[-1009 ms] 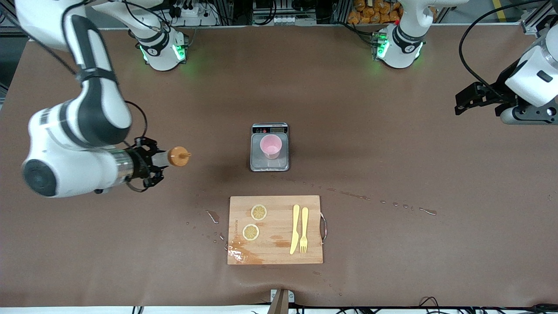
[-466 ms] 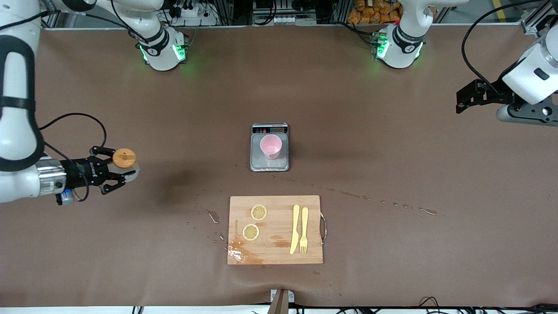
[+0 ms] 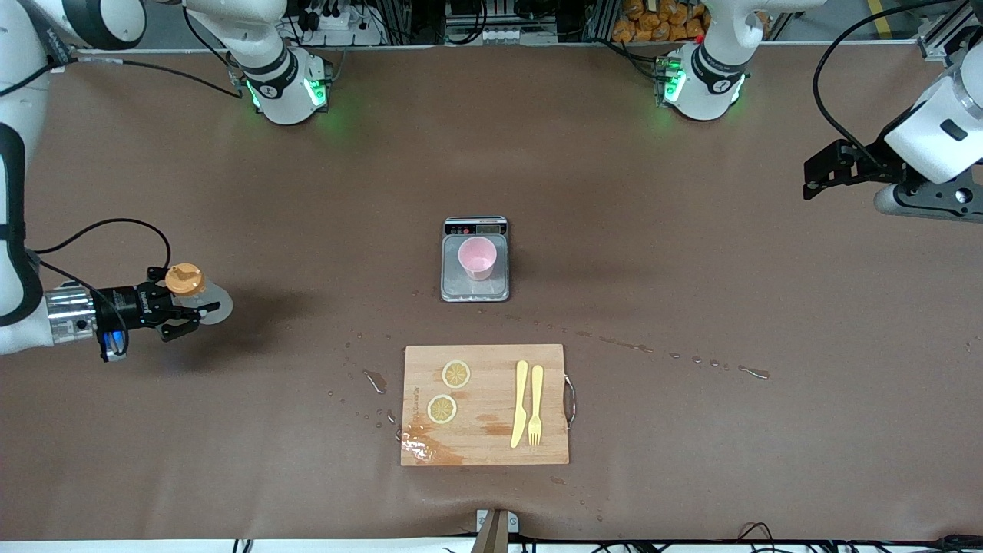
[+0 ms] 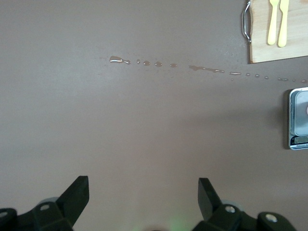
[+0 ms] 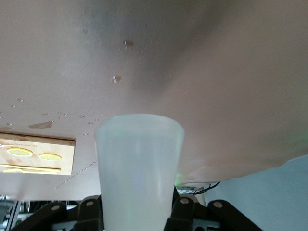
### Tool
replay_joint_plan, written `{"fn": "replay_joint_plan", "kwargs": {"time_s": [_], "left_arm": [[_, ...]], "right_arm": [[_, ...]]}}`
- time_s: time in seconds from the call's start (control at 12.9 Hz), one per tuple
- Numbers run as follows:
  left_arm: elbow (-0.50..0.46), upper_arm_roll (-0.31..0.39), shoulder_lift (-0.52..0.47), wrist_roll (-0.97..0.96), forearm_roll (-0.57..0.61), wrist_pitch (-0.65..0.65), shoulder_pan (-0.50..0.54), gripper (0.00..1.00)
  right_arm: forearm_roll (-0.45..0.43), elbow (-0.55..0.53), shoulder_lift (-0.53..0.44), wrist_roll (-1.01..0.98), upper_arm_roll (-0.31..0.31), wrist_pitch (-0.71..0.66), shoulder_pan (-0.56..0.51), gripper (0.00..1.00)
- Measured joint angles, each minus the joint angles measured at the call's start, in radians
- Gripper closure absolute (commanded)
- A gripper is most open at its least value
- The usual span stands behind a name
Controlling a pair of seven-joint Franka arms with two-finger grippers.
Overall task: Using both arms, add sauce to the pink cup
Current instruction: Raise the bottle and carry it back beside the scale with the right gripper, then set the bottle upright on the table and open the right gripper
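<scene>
The sauce bottle (image 3: pixel 201 296), whitish with an orange cap, is held tilted in my right gripper (image 3: pixel 183 309), low over the table at the right arm's end. In the right wrist view its translucent body (image 5: pixel 139 163) fills the space between the black fingers (image 5: pixel 185 211), which are shut on it. The pink cup (image 3: pixel 478 258) stands upright on the grey scale (image 3: pixel 475 290) at mid-table. My left gripper (image 3: pixel 814 177) hangs over the table at the left arm's end, open and empty (image 4: pixel 143 190); that arm waits.
A wooden cutting board (image 3: pixel 485 445) with two lemon slices (image 3: pixel 456 374), a yellow knife and a fork (image 3: pixel 535 403) lies nearer the front camera than the scale. A trail of droplets (image 3: pixel 691 358) runs across the brown table. The scale's edge (image 4: pixel 298 118) shows in the left wrist view.
My right arm has swung the sauce bottle away from mid-table toward the right arm's end and lowered it; the bottle turned from lying sideways to cap up. The left arm barely moved.
</scene>
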Motion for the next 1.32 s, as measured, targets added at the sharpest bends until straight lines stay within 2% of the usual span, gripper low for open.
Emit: {"fn": "replay_joint_plan", "kwargs": {"time_s": [0.31, 0.54, 0.62, 0.7, 0.78, 0.85, 0.93, 1.01, 1.32], "left_arm": [[0.000, 0.000, 0.000, 0.000, 0.000, 0.000, 0.000, 0.00], [0.000, 0.001, 0.000, 0.000, 0.000, 0.000, 0.001, 0.00], [0.000, 0.001, 0.000, 0.000, 0.000, 0.000, 0.002, 0.00], [0.000, 0.001, 0.000, 0.000, 0.000, 0.000, 0.002, 0.00], [0.000, 0.001, 0.000, 0.000, 0.000, 0.000, 0.002, 0.00], [0.000, 0.001, -0.001, 0.000, 0.000, 0.000, 0.002, 0.00], [0.001, 0.001, -0.001, 0.000, 0.000, 0.000, 0.002, 0.00], [0.001, 0.001, -0.001, 0.000, 0.000, 0.000, 0.002, 0.00], [0.001, 0.001, -0.002, -0.001, 0.000, 0.000, 0.002, 0.00]], "right_arm": [[0.023, -0.004, 0.113, -0.211, -0.001, 0.001, -0.095, 1.00], [0.024, -0.004, 0.157, -0.279, -0.001, 0.001, -0.150, 1.00], [0.024, -0.004, 0.166, -0.287, -0.001, 0.001, -0.164, 0.96], [0.024, -0.004, 0.173, -0.292, -0.001, 0.001, -0.174, 0.90], [0.024, -0.004, 0.179, -0.295, -0.001, 0.002, -0.177, 0.79], [0.024, -0.004, 0.185, -0.295, 0.000, 0.005, -0.178, 0.41], [0.024, -0.004, 0.192, -0.295, 0.002, 0.016, -0.177, 0.09], [0.024, -0.004, 0.198, -0.295, 0.004, 0.031, -0.177, 0.00], [0.026, 0.007, 0.199, -0.293, 0.013, 0.035, -0.175, 0.00]]}}
